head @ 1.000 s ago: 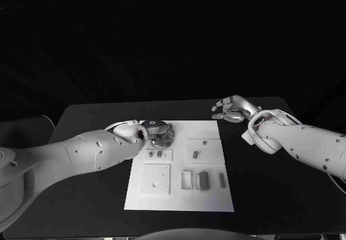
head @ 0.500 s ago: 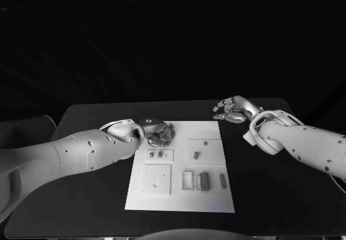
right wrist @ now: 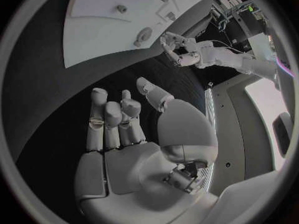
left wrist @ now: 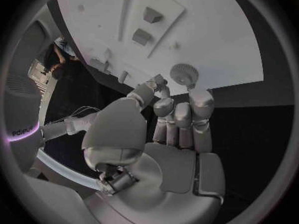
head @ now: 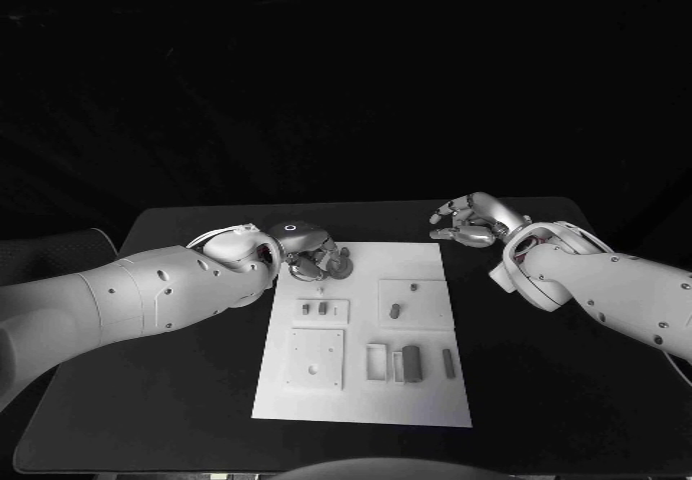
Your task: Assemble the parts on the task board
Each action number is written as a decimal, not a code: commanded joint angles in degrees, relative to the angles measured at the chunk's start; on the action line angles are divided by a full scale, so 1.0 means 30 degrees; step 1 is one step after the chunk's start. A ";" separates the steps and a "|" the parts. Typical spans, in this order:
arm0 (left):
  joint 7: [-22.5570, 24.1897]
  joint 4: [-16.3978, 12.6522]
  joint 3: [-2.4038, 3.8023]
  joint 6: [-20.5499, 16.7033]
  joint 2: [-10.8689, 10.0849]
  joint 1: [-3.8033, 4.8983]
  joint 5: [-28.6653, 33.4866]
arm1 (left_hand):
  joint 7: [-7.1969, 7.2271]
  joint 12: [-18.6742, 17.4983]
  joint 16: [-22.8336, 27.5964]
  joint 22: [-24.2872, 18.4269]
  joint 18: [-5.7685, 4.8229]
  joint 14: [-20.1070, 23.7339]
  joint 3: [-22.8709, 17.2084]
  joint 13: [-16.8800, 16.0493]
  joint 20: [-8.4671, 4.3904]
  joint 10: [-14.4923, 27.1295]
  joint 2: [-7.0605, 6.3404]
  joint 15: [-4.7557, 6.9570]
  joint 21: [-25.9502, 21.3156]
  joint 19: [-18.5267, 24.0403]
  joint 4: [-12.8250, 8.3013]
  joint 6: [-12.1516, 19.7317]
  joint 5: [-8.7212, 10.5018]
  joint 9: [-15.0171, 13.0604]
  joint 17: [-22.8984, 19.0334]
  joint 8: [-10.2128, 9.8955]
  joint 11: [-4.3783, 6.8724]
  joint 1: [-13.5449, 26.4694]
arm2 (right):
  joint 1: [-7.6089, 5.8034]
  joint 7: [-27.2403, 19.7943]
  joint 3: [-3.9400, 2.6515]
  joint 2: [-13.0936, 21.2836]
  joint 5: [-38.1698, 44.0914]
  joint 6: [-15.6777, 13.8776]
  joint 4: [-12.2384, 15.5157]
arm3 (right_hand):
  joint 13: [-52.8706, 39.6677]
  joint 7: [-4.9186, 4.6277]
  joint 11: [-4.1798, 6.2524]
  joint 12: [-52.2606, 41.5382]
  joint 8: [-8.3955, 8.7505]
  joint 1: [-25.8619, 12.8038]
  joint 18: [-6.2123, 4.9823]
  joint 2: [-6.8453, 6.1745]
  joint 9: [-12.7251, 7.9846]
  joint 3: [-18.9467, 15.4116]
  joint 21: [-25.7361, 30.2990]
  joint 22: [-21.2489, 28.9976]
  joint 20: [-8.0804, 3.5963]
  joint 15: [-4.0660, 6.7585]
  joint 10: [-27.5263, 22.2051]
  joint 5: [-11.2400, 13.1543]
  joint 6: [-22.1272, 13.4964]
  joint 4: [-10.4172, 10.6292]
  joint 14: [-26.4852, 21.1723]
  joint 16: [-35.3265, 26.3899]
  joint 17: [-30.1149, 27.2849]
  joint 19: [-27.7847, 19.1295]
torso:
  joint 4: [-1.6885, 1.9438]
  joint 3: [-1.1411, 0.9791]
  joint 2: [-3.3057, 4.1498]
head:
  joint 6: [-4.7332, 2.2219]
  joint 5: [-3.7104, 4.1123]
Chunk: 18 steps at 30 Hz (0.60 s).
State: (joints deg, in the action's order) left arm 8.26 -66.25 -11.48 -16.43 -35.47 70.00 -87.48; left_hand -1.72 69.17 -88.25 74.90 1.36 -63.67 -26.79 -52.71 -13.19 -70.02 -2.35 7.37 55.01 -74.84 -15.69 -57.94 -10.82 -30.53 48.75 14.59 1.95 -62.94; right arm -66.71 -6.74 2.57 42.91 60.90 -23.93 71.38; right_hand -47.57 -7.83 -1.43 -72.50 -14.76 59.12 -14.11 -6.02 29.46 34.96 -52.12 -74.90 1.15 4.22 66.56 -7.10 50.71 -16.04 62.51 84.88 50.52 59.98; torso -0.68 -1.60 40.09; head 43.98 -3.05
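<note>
**Left hand beside a gear at the board's far corner; right hand idle off the board**

The black table [head: 173,400] carries the white rectangular task board [head: 361,400], lying flat in its middle.

The left white arm [head: 130,295] reaches in over the table's left side, and its silver left hand [head: 315,260] sits above the board's far left corner. In the left wrist view a small round toothed gear [left wrist: 184,75] lies on the board just beyond this hand's fingertips. In the head view the gear shows as a small disc by the fingers.

The right white arm [head: 606,285] comes in over the table's right side. Its silver right hand [head: 469,222] hangs just off the board's far right corner, over bare table, fingers apart and loosely curved, holding nothing; the right wrist view shows the same empty palm [right wrist: 121,134].

On the board, small grey parts lie in raised square panels: two short blocks [head: 315,309] left of centre, two pegs [head: 404,298] right of centre, and upright slabs [head: 410,362] nearer the robot.
</note>
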 commanded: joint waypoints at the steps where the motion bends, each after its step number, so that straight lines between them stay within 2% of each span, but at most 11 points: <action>1: -0.0004 -0.0063 -0.0009 -0.0068 -0.0084 -0.0003 0.0155 | -0.0865 0.0020 0.0097 0.0307 0.2552 -0.0300 0.0066 0.0018 0.0031 0.0005 -0.0083 0.0277 0.0071 -0.0040 -0.0028 -0.1013 0.0022 -0.0034 0.0022 0.0131 0.0068 0.0185 | 0.0001 -0.0098 -0.0009 -0.0017 0.0092 0.0152 -0.0002 | -0.0019 -0.0127 -0.0088 -0.0066 0.0094 -0.0200 -0.0297 -0.0062 -0.0009 -0.0005 0.0044 -0.0303 -0.0013 0.0029 -0.0004 -0.0104 -0.0042 0.0153 0.0161 -0.0003 -0.0028 0.0159 | 0.0006 0.0023 0.0026 | 0.0008 -0.0036; 6: -0.0013 0.0019 -0.0065 -0.0070 -0.0183 -0.0009 0.0155 | -0.0860 0.0015 0.0103 0.0305 0.2549 -0.0302 0.0066 0.0020 0.0029 -0.0001 -0.0111 0.0282 0.0070 -0.0039 -0.0037 -0.1016 0.0021 -0.0034 0.0023 0.0131 0.0074 0.0179 | 0.0001 -0.0096 -0.0009 -0.0031 0.0092 0.0159 0.0009 | -0.0019 -0.0127 -0.0088 -0.0066 0.0095 -0.0199 -0.0297 -0.0060 -0.0009 -0.0003 0.0045 -0.0303 -0.0013 0.0029 -0.0005 -0.0103 -0.0042 0.0153 0.0160 -0.0003 -0.0028 0.0158 | -0.0011 0.0029 0.0009 | 0.0040 -0.0094; 9: -0.0021 0.0083 -0.0106 -0.0063 -0.0232 -0.0020 0.0153 | -0.0857 0.0013 0.0106 0.0304 0.2548 -0.0303 0.0063 0.0021 0.0028 -0.0003 -0.0121 0.0285 0.0069 -0.0038 -0.0042 -0.1019 0.0019 -0.0034 0.0024 0.0132 0.0076 0.0172 | 0.0001 -0.0100 -0.0009 -0.0031 0.0092 0.0161 0.0002 | -0.0019 -0.0127 -0.0088 -0.0067 0.0095 -0.0199 -0.0297 -0.0059 -0.0009 -0.0002 0.0045 -0.0303 -0.0013 0.0029 -0.0006 -0.0103 -0.0043 0.0154 0.0160 -0.0004 -0.0028 0.0158 | -0.0034 0.0023 0.0018 | 0.0053 -0.0252; 12: -0.0015 0.0107 -0.0282 -0.0074 -0.0318 -0.0046 0.0138 | -0.0855 0.0011 0.0109 0.0303 0.2546 -0.0303 0.0060 0.0022 0.0027 -0.0006 -0.0126 0.0287 0.0068 -0.0037 -0.0045 -0.1022 0.0018 -0.0035 0.0025 0.0133 0.0078 0.0166 | 0.0001 -0.0100 -0.0009 -0.0015 0.0092 0.0154 0.0002 | -0.0019 -0.0127 -0.0088 -0.0068 0.0096 -0.0199 -0.0297 -0.0058 -0.0009 -0.0001 0.0045 -0.0303 -0.0014 0.0029 -0.0006 -0.0103 -0.0044 0.0154 0.0160 -0.0004 -0.0028 0.0158 | -0.0034 0.0027 0.0027 | 0.0088 -0.0253; 18: -0.0035 0.0156 -0.0404 -0.0107 -0.0498 -0.0117 0.0131 | -0.0851 0.0004 0.0115 0.0301 0.2543 -0.0307 0.0052 0.0025 0.0024 -0.0013 -0.0152 0.0292 0.0067 -0.0036 -0.0064 -0.1021 0.0015 -0.0033 0.0027 0.0130 0.0083 0.0143 | 0.0001 -0.0098 -0.0009 -0.0007 0.0092 0.0161 0.0002 | -0.0019 -0.0128 -0.0089 -0.0069 0.0098 -0.0200 -0.0297 -0.0056 -0.0009 0.0000 0.0046 -0.0303 -0.0014 0.0029 -0.0007 -0.0103 -0.0045 0.0155 0.0160 -0.0004 -0.0028 0.0158 | -0.0029 0.0044 0.0035 | 0.0146 -0.0219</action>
State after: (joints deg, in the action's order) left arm 8.16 -65.72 -12.73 -16.42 -36.98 69.65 -87.35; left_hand -1.82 69.17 -88.25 74.94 1.37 -63.70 -26.79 -52.70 -13.18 -70.13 -2.58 7.40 55.01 -74.84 -15.69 -58.04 -10.81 -30.58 48.74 14.82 2.06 -62.72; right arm -66.70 -6.73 2.56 42.90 60.90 -23.91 71.34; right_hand -47.56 -7.83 -1.42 -72.50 -14.76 59.12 -13.93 -6.02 29.46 34.96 -52.12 -74.90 1.15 4.30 66.57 -7.10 50.71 -16.04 62.75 84.88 50.52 59.97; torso -0.74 -1.50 40.17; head 44.31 -3.75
